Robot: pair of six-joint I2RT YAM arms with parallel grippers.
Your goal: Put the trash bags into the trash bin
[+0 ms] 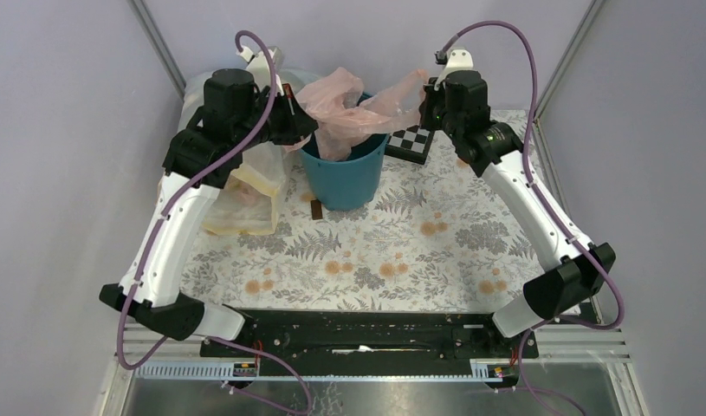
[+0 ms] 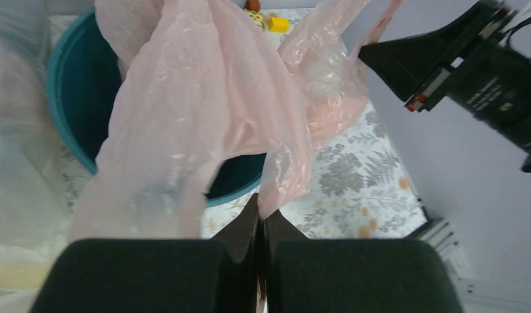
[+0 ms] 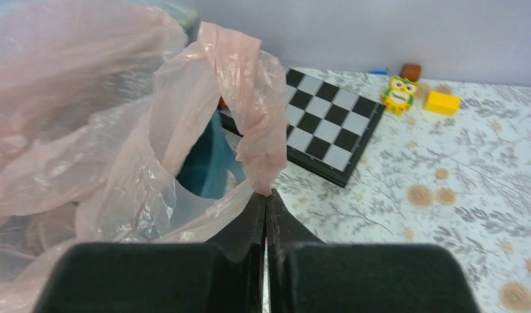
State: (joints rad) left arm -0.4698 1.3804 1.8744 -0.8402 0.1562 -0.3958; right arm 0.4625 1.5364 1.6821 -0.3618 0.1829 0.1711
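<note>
A pale pink trash bag [image 1: 349, 108] hangs stretched over the mouth of the teal trash bin [image 1: 342, 178], its lower part drooping into the bin. My left gripper [image 1: 307, 124] is shut on the bag's left edge, just left of the bin rim. My right gripper [image 1: 425, 94] is shut on the bag's right handle loop, just right of the rim. In the left wrist view the bag [image 2: 204, 111] rises from the closed gripper [image 2: 261, 212] over the bin [image 2: 73, 98]. In the right wrist view the handle loop [image 3: 249, 111] runs into the closed gripper [image 3: 267, 195].
A large clear sack stuffed with bags [image 1: 245, 186] lies left of the bin. A checkerboard [image 1: 411, 141] lies right of the bin, also in the right wrist view [image 3: 328, 124], with an owl toy [image 3: 399, 94] and a yellow block [image 3: 443, 102] beyond. A small dark object [image 1: 316, 211] lies before the bin.
</note>
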